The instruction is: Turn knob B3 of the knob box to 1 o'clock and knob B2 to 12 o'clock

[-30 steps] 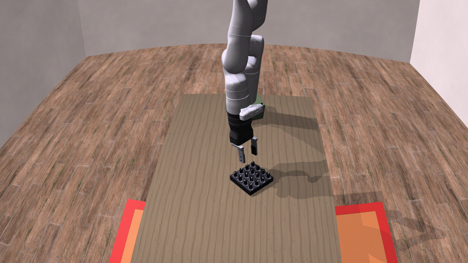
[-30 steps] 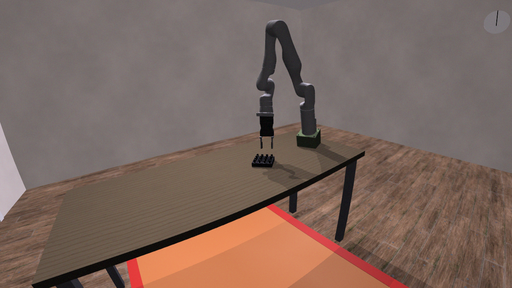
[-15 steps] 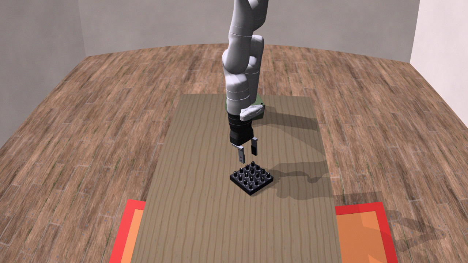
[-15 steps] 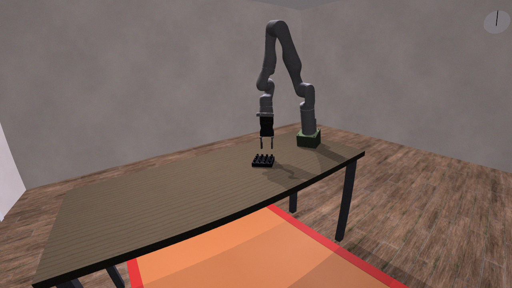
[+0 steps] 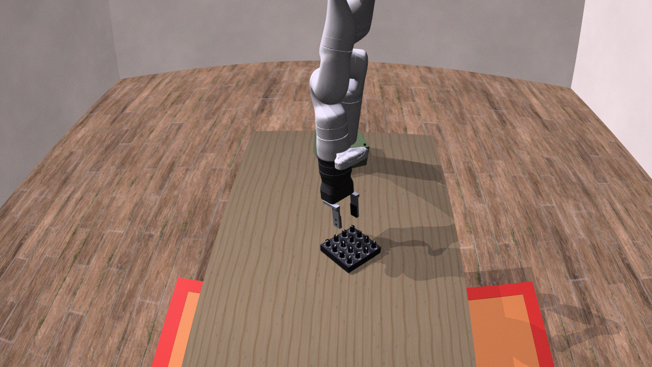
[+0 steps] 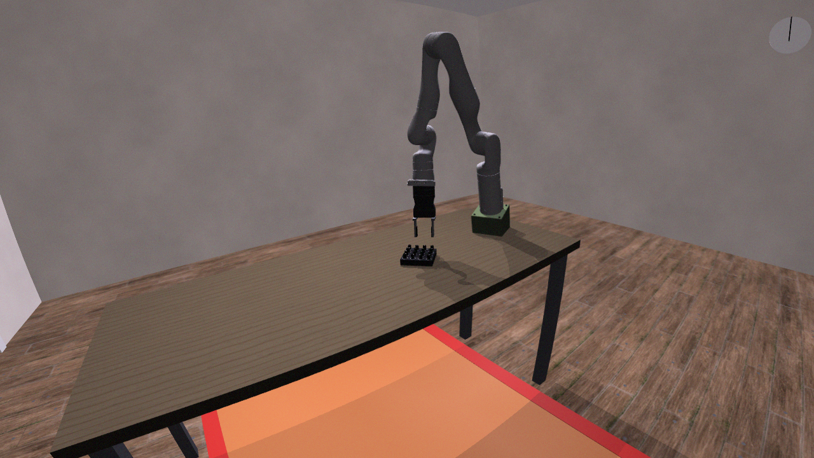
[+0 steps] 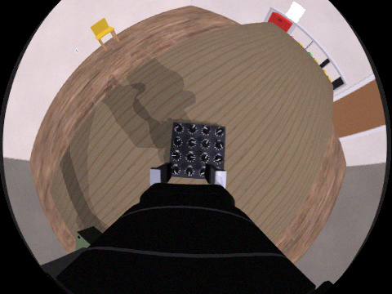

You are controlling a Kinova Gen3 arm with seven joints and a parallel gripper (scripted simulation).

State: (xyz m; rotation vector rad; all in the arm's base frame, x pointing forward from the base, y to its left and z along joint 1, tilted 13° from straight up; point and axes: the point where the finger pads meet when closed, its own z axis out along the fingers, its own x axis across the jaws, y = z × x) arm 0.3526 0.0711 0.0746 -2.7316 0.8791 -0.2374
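Observation:
The knob box (image 5: 347,248) is a small black square box with several black knobs, each with a white line. It stands on the wooden table, turned at an angle to the table edges. It also shows in the exterior view (image 6: 418,256) and in the wrist view (image 7: 198,150). My gripper (image 5: 345,213) is open and empty. It points straight down and hangs a short way above the box's far side, touching no knob. In the wrist view the two fingertips frame the near edge of the box. The knob names and marks are too small to read.
The arm's green base (image 6: 489,219) stands on the table behind the box. An orange mat with a red border lies on the floor under the table. A yellow chair (image 7: 103,31) and a shelf (image 7: 313,49) stand far off in the room.

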